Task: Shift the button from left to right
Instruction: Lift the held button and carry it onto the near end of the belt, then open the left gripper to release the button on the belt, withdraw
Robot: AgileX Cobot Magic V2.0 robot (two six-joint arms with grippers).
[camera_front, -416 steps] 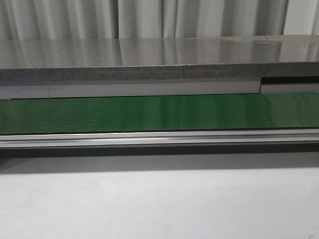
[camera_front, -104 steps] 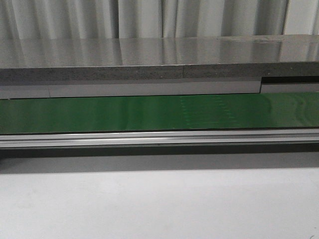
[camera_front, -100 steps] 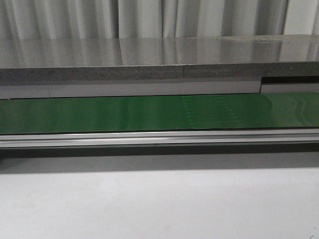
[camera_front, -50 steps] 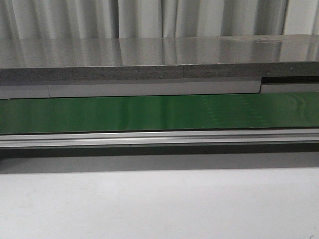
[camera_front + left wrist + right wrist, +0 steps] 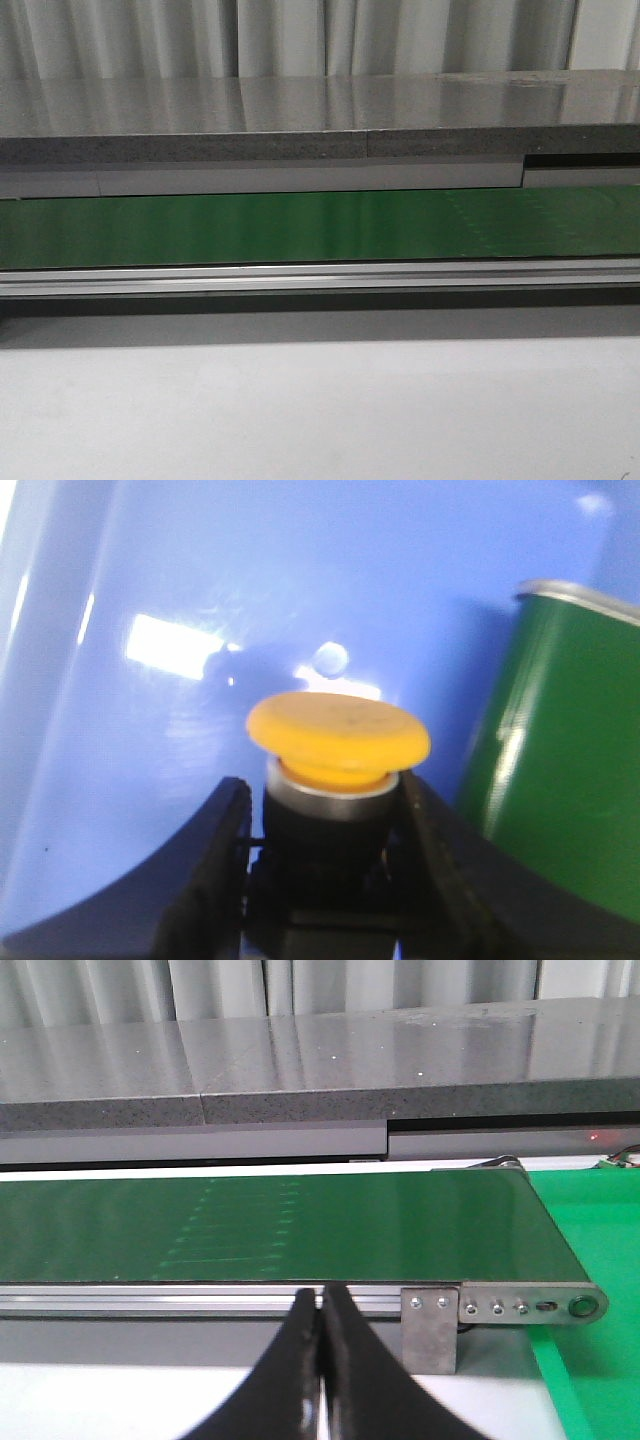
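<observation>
**Button held by the left arm, belt beside it**

Grey curtains (image 5: 300,35) hang behind a long grey shelf (image 5: 300,115), and in front of it the green belt (image 5: 300,228) runs across the whole front view above a pale worktop (image 5: 320,410). No arm and no button appear in that view.

In the left wrist view, the button (image 5: 338,742) sits between the two black fingers (image 5: 215,870) of the left pincer (image 5: 325,865). Its yellow-orange head points away from the camera, and its dark body is gripped just under the silver ring. So the long axis of the button runs along the fingers. A glossy blue surface (image 5: 250,610) lies behind it, and one rounded end of the belt is just beside it.

The right pincer (image 5: 320,1335) is closed on nothing, with its tips pressed together. It faces the other end of the belt, near a metal bracket (image 5: 430,1335).

The left arm is clearly the nearer one, since it already has the button. I judge that the next move is to set the button on the belt end beside it.
</observation>
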